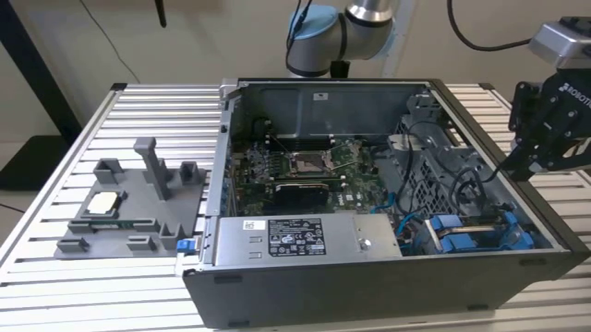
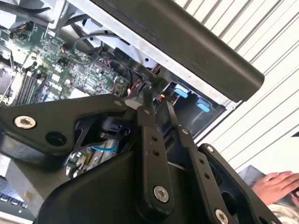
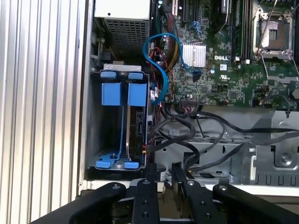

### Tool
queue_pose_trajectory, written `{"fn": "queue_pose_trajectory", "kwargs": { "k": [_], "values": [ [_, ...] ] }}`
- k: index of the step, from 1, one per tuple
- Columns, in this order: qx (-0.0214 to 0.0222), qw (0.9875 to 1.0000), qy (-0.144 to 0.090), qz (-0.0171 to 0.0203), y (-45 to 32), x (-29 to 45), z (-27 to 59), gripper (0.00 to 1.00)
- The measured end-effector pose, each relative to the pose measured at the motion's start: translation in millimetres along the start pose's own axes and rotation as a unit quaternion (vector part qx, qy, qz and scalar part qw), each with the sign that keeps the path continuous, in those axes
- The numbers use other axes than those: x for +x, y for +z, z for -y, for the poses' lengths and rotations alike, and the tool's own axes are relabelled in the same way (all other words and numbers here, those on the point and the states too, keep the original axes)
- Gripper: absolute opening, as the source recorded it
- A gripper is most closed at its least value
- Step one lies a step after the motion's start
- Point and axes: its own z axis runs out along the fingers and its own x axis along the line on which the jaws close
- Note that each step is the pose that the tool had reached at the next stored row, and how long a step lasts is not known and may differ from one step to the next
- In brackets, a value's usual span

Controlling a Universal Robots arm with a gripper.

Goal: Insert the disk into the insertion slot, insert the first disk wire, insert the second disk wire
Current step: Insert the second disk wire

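Hovers with the gripper [image 3: 163,168] narrowly parted and empty over the computer case [image 1: 369,297] wall, near the insertion slot [image 3: 112,135]. Seems to have the disk [image 3: 138,128] already seated there on edge. Cannot tell whether the blue cable [image 3: 161,35] alongside is plugged in.

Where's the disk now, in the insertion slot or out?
In. The disk, blue carrier and all, sits inside the insertion slot, between its metal walls.

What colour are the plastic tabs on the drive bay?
Blue; the tabs show best in the first wrist view.
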Motion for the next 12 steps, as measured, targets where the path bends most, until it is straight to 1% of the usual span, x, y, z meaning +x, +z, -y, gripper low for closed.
{"fn": "queue_pose_trajectory", "kwargs": {
  "k": [6,12],
  "values": [
    [-0.0001,1.0,0.0,0.0,-2.2,0.0,1.2,0.27],
    [-0.0001,1.0,0.0,0.0001,-2.7,0.2,7.4,0.27]
  ]
}}
